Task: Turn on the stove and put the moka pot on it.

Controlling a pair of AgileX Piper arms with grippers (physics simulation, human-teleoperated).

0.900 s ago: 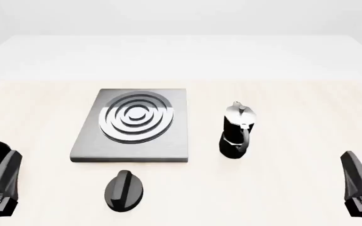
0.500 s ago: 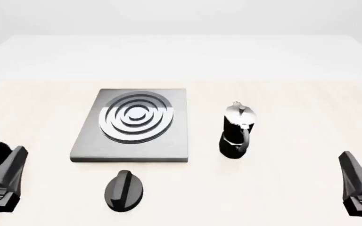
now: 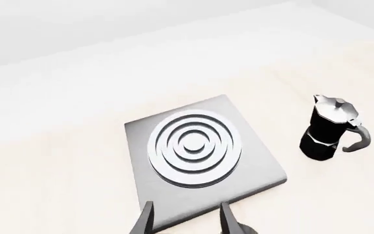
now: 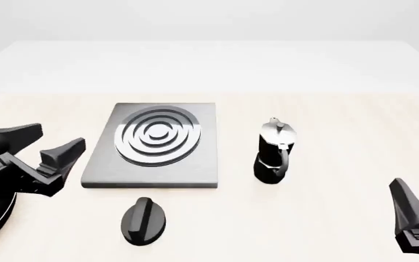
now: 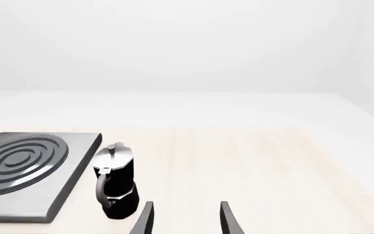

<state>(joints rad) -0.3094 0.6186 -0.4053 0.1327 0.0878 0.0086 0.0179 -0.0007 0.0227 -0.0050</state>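
— Tabletop (image 4: 326, 218): what does it look like, and the room around it?

— Pale wood grain, light and even, running back to a white band and then a plain white wall. Nothing else marks the room.

— Where do the task's things sit?

— The stove (image 4: 155, 146), a flat grey plate with ringed burner, lies left of centre in the front view. Its black knob (image 4: 144, 220) lies apart on the table, just in front of the plate's near edge. The moka pot (image 4: 274, 152) stands upright on the wood to the right of the stove, near it but not touching, handle turned toward the arms.

— And the grippers?

— The left gripper (image 4: 48, 146) hangs beside the stove's left edge, fingers spread with a clear gap and nothing between them. In the left wrist view the two fingertips (image 3: 145, 222) frame the plate's near edge, and a dark sliver at the frame's border between them is too cut off to name. The right gripper (image 4: 411, 218) sits low at the right, well apart from the pot; the right wrist view shows its fingers (image 5: 145, 219) parted and bare.

— Anything hard to make out?

— Both arms are cropped by the front view's borders, and only one finger of the right claw reads clearly there.
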